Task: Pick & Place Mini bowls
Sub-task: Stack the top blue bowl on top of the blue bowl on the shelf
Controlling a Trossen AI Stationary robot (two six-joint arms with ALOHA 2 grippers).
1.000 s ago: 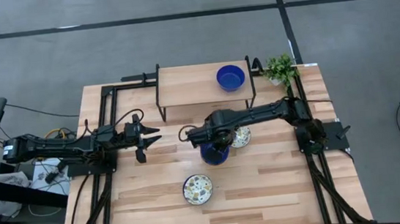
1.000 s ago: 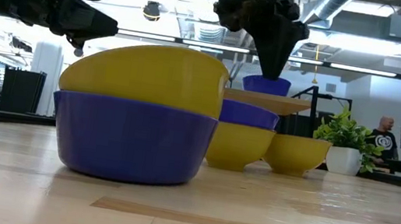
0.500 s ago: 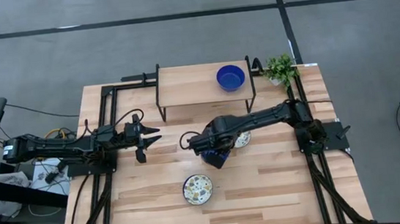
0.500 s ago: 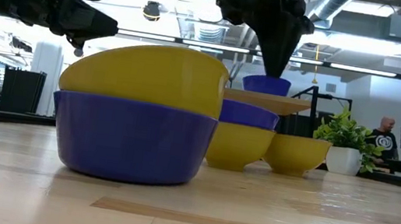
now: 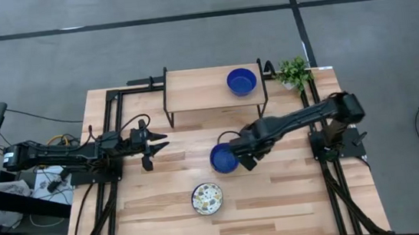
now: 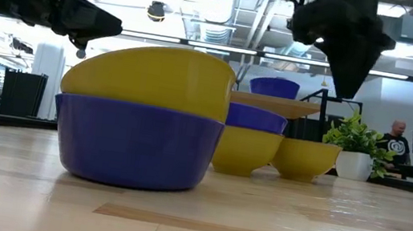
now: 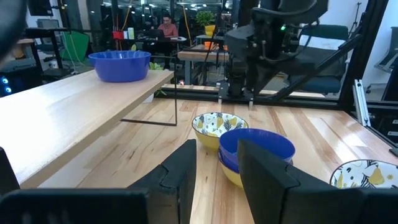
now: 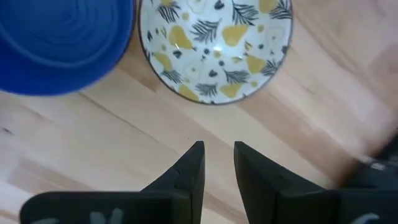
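The right gripper (image 5: 246,162) hangs above the surface (image 5: 294,194), just beside the blue bowl (image 5: 223,158). Its jaws stand narrow, with only a small gap, and they hold nothing. This blue bowl sits inside a patterned bowl (image 7: 244,176), so the two make a short stack. A second patterned bowl (image 8: 214,46) stands touching or almost touching this stack, on the side toward the right arm's base. A third patterned bowl (image 5: 206,198) sits in another blue bowl near the front edge, and another blue bowl (image 5: 241,81) is already on the shelf.

The main risk, I think, is the crowding. With jaws so narrow, a descent on a rim can push the bowl instead of gripping it, and a pushed bowl can slide into its neighbour. Lifting the blue bowl may also drag up the bowl under it.

The left gripper (image 5: 153,144) waits well apart, with its jaws slightly apart and empty.
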